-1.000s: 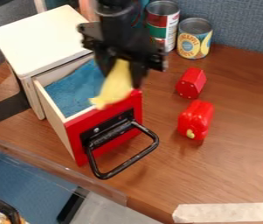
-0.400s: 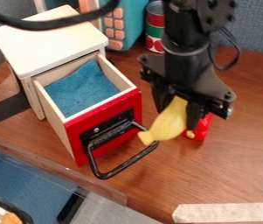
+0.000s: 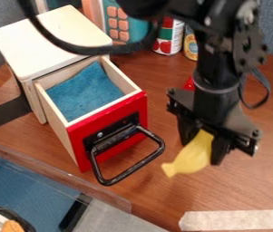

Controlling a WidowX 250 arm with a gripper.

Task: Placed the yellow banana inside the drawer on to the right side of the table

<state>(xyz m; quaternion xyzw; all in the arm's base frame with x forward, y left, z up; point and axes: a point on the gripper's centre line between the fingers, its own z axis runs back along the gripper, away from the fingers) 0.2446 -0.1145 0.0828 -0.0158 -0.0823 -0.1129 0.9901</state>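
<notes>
Yellow banana [image 3: 190, 157], plump, narrows toward a stubby lower end; the black hand [image 3: 204, 147] pinches its upper part.

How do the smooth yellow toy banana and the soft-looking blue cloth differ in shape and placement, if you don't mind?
The smooth yellow toy banana narrows to a stubby end, while the blue cloth spreads wide and looks textured. The banana slants down from the black tool; the cloth lies inside the open, red-fronted wooden drawer.
</notes>
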